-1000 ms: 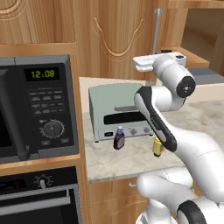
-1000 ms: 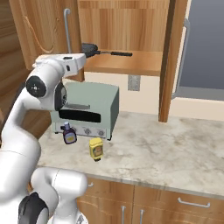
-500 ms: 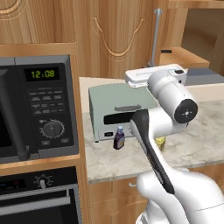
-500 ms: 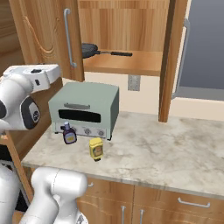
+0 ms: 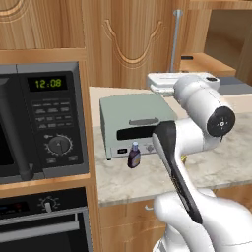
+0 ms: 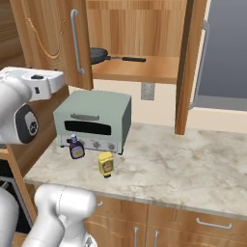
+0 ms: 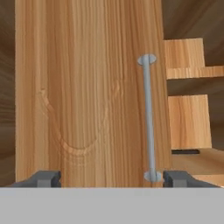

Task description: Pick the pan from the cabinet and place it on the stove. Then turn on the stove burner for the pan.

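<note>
Gripper (image 7: 107, 178) spread wide, holding nothing — tips well short of the silver bar handle (image 7: 148, 116) on the swung-open cabinet door (image 7: 87, 92) directly ahead. Beyond and right of the gripper, the pan (image 6: 99, 54) sits on the cabinet shelf (image 6: 144, 70), straight handle pointing away from the door. Judgement: clear the door edge first, then approach the pan handle level — square the fingers across it before closing.
</note>
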Controlling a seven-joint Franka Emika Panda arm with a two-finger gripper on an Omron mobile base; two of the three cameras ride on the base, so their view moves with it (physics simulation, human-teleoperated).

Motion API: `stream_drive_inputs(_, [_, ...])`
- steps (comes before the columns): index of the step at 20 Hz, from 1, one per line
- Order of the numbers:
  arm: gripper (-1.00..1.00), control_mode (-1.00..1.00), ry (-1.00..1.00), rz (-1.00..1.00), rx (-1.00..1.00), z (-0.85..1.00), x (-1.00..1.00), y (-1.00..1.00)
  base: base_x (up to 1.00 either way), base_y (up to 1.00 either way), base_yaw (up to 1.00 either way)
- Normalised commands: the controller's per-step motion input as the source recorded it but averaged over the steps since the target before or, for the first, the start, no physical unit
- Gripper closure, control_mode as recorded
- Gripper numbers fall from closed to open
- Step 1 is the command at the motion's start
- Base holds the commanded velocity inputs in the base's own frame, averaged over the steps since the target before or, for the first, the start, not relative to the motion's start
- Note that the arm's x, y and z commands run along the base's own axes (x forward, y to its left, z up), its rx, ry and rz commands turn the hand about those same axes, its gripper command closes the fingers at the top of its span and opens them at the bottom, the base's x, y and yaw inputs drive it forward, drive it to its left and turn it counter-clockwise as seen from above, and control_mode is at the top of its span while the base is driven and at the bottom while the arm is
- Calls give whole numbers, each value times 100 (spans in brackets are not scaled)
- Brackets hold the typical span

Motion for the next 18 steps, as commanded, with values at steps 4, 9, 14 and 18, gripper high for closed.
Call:
stream_drive_inputs(4, [-100,-100,22,0,19,20,-3,-63,0,0,0])
stream_drive_inputs(9, [-100,-100,30,0,22,-3,0,-71,0,0,0])
stream_drive_inputs(14, [-100,-100,28,0,27,-34,0,-53,0,0,0])
stream_drive_inputs(18, [-100,-100,27,0,24,-2,28,-34,0,0,0])
